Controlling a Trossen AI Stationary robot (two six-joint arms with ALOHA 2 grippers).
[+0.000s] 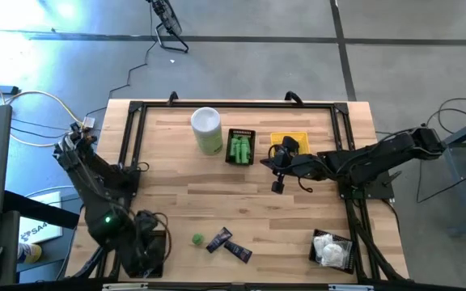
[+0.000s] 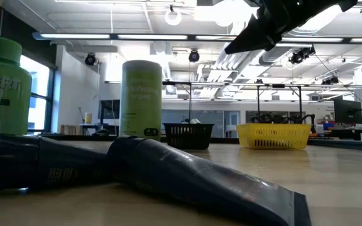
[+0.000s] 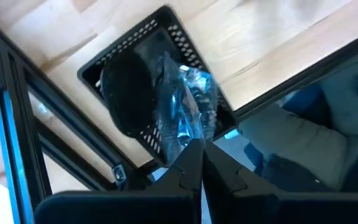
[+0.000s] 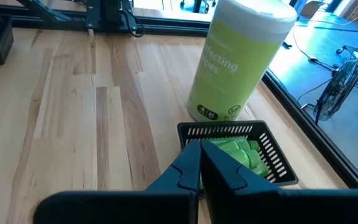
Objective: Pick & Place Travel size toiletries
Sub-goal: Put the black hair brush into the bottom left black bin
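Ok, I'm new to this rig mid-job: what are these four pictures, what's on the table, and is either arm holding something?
These are two dark robot arms at a wooden table. One picture looks straight down, one sits at table height, and one rides on each wrist.

On the table: a tall white-and-green canister, a black basket of green bottles, a yellow basket, a black basket of white packets, two navy tubes and one loose green bottle.

The left pincer is shut, moving over another black basket at the near left corner. The right pincer is shut too, hovering near the basket of green bottles. Only the left shows anything held: a clear plastic packet.
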